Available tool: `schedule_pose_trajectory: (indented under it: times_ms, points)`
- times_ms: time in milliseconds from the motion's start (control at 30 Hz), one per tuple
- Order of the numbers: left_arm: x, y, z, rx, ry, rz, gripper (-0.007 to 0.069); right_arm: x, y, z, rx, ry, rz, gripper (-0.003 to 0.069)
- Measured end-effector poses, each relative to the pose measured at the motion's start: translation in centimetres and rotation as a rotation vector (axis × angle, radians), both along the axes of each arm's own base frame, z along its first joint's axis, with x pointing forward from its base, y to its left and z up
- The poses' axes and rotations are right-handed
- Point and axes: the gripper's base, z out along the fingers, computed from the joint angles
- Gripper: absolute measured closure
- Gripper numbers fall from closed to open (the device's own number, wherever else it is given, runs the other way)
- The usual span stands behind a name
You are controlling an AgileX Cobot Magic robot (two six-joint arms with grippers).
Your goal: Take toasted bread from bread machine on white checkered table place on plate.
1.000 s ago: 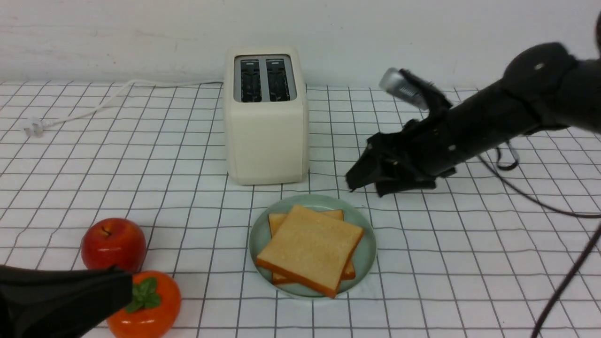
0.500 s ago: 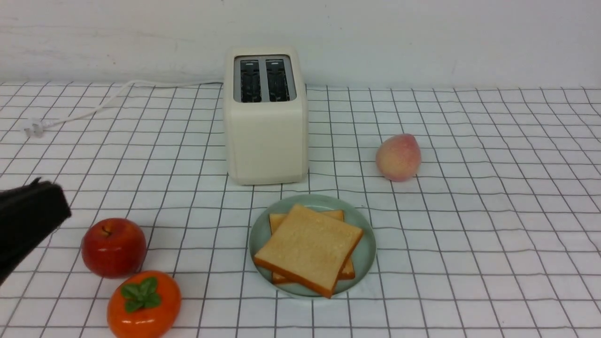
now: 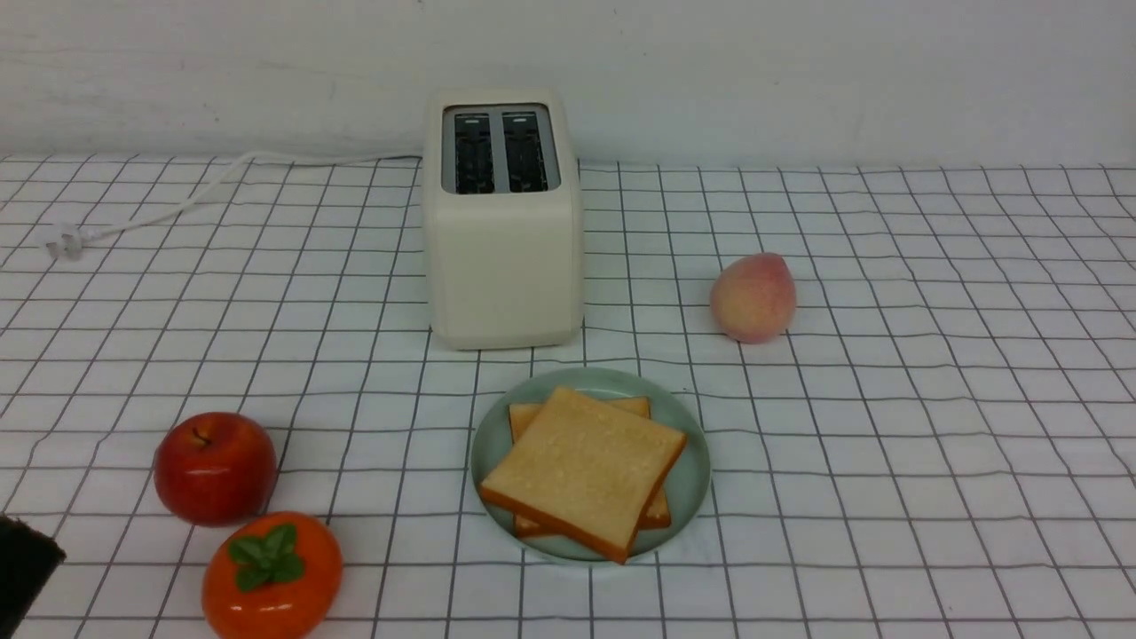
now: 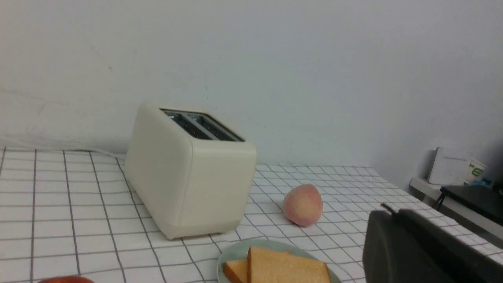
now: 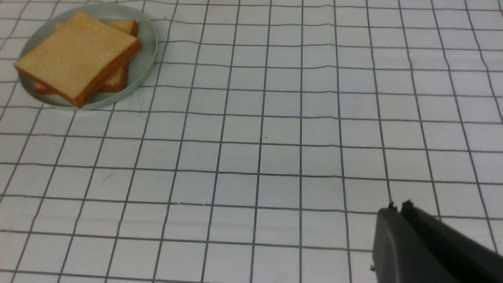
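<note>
The two toasted bread slices (image 3: pixel 586 466) lie stacked on the mint-green plate (image 3: pixel 603 382) on the white checkered table (image 3: pixel 887 444), in front of the cream bread machine (image 3: pixel 502 222). Its two slots look empty. My left gripper (image 3: pixel 27 568) shows only as a dark tip at the front left corner. In the left wrist view it (image 4: pixel 387 210) is shut and empty, near the plate (image 4: pixel 232 255), toast (image 4: pixel 287 267) and toaster (image 4: pixel 188 184). My right gripper (image 5: pixel 399 206) is shut and empty above bare cloth, well away from the plate (image 5: pixel 147 43) and toast (image 5: pixel 78 55); it is out of the front view.
A red apple (image 3: pixel 215 466) and an orange persimmon (image 3: pixel 271 572) sit at the front left. A peach (image 3: pixel 753 297) sits right of the toaster. The white cord (image 3: pixel 177 200) runs left to its plug (image 3: pixel 62 241). A wall stands close behind the toaster.
My right arm has pulled back from beside the plate and left the front view, uncovering the peach. My left gripper rose at the left edge, then dropped to the front left corner.
</note>
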Motion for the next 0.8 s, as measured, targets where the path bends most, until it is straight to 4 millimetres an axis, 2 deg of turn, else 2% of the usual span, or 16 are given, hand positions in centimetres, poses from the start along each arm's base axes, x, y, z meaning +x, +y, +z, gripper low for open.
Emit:
schedule_pose_trajectory:
  times_ms: [167, 367, 667, 800]
  points:
    - [0.1, -0.2, -0.8, 0.018, 0.039, -0.019, 0.0637, 1.2, 0.4, -1.0, 0.057, -0.056, -0.009, 0.0659]
    - [0.0, -0.4, -1.0, 0.033, 0.064, -0.038, 0.0637, 3.7, 1.0, -2.0, 0.200, -0.231, -0.045, 0.0654]
    - [0.0, -0.4, -1.1, 0.034, 0.067, -0.040, 0.0637, 4.9, 1.3, -5.2, 0.192, -0.165, -0.054, 0.0645]
    - [0.0, -0.4, -1.1, 0.034, 0.067, -0.041, 0.0637, 5.1, 1.3, -5.9, 0.185, -0.136, -0.056, 0.0640]
